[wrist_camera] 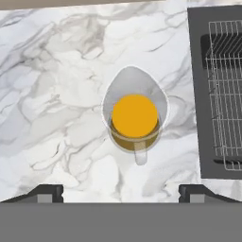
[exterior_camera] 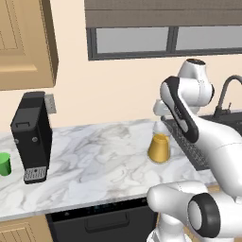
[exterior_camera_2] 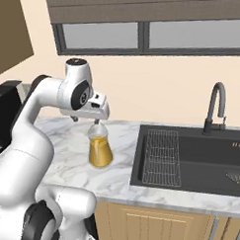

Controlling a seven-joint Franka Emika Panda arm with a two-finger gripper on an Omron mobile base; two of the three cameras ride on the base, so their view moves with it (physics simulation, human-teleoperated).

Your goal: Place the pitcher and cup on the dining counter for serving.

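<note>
On the marble wall counter [exterior_camera_2: 69,159], just left of the sink [exterior_camera_2: 193,158], the pitcher [exterior_camera_2: 100,150] stands upright right under the gripper [exterior_camera_2: 95,119], whose fingers [wrist_camera: 47,193] are spread wide, touching nothing.

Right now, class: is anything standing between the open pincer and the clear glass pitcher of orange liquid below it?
Nothing visible does. The pincer hangs open directly above the clear glass pitcher, which stands alone on the marble counter; the dark sink lies off to one side.

cup [exterior_camera: 4,164] cut by left edge, pitcher [exterior_camera: 159,146] neck behind arm
</note>
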